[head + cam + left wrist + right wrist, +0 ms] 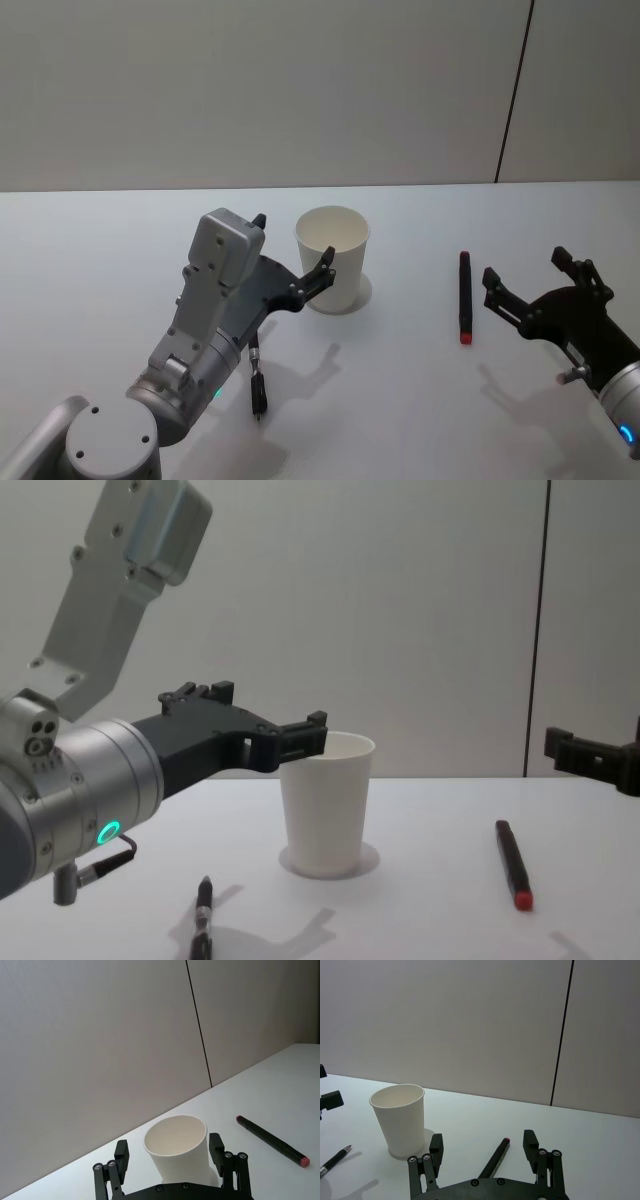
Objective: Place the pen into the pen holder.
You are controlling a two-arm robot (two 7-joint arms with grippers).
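Two pens flat on the tabletop (pixel 110 240), neither one gripped. Red-tipped pen (pixel 465 297) to the right of the cup (pixel 333 258), well apart from it. Black pen (pixel 257 380) on the left, nearer the robot, close by the left arm. Cup upright between them, mouth open, nothing seen inside.

Left gripper (pixel 294 240) held at about rim height just beside the cup, jaws spread wide and gripping nothing; from the left wrist, one finger (pixel 121 1152) to each side of the cup, not touching it. Right gripper (pixel 525 268) also at about rim height, off to the right of the red-tipped pen, jaws likewise open and empty, and pointed toward it; from the right wrist, the pen lying straight ahead between the two fingers (pixel 436 1145).

Looks like the approach step: nothing picked up, all of the placing yet to do. Judging by the line-up, most likely the red-tipped pen first, with the left side perhaps set to steady the cup.

Next move: bring the right jaws down astride the barrel near its middle, close across its width, lift clear, then tip the pen upright before carrying it over the rim. Calls for care on two counts: a thin round barrel apt to roll or slip from the grip, and a light paper cup easy to knock over if the pen or a finger catches the rim.
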